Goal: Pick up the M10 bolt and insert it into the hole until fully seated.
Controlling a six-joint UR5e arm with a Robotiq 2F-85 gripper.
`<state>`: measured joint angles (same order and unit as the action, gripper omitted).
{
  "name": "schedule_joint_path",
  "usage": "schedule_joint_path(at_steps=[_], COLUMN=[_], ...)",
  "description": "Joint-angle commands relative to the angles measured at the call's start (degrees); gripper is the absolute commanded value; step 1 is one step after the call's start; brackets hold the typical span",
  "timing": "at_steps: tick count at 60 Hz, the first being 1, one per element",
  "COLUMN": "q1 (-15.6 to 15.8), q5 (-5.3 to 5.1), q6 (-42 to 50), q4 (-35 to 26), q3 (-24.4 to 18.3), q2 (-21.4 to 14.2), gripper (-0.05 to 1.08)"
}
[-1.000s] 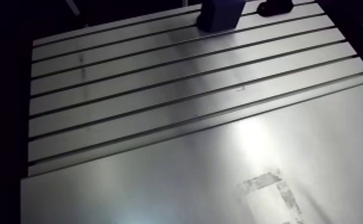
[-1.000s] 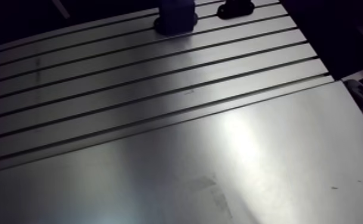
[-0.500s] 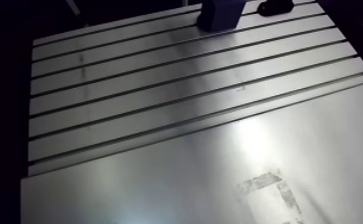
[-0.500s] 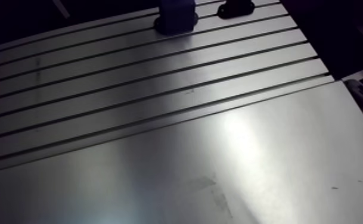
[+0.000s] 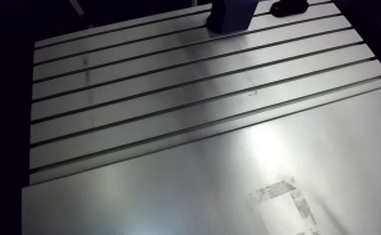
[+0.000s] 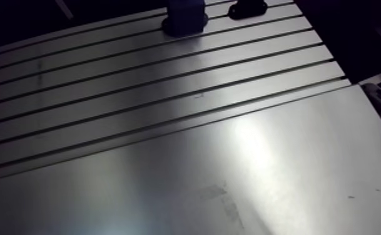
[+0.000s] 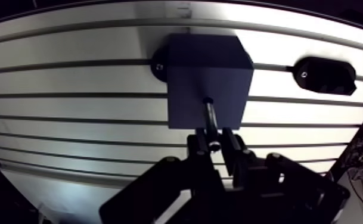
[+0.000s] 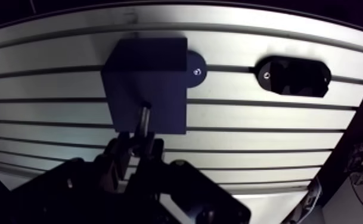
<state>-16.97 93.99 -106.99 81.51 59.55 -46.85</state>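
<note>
In the wrist view a dark blue block (image 7: 206, 77) stands on the slotted table (image 7: 70, 77). A slim dark bolt (image 7: 210, 116) is pinched between my gripper's (image 7: 214, 143) two fingers, so the gripper is shut on it. The bolt points away from the fingers, and its far end meets the block's top face near the middle. Whether that end sits inside a hole I cannot tell. In the arm view the block (image 5: 230, 15) shows at the table's far edge; the gripper does not show there.
A black oval fixture (image 7: 325, 74) is bolted to the table beside the block, also seen in the arm view as the fixture (image 5: 288, 7). A black round foot (image 7: 158, 64) sticks out from under the block. A smooth metal plate (image 5: 230, 187) with a pale tape mark (image 5: 286, 194) covers the near side.
</note>
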Motion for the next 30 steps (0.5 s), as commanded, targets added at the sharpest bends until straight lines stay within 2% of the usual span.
schedule_joint_path(at_steps=[1, 30], q1=[0.0, 0.0], q5=[0.01, 0.01], q6=[0.0, 0.1], q4=[0.0, 0.0], q3=[0.2, 0.3], q2=[0.0, 0.0], gripper=[1.08, 1.07])
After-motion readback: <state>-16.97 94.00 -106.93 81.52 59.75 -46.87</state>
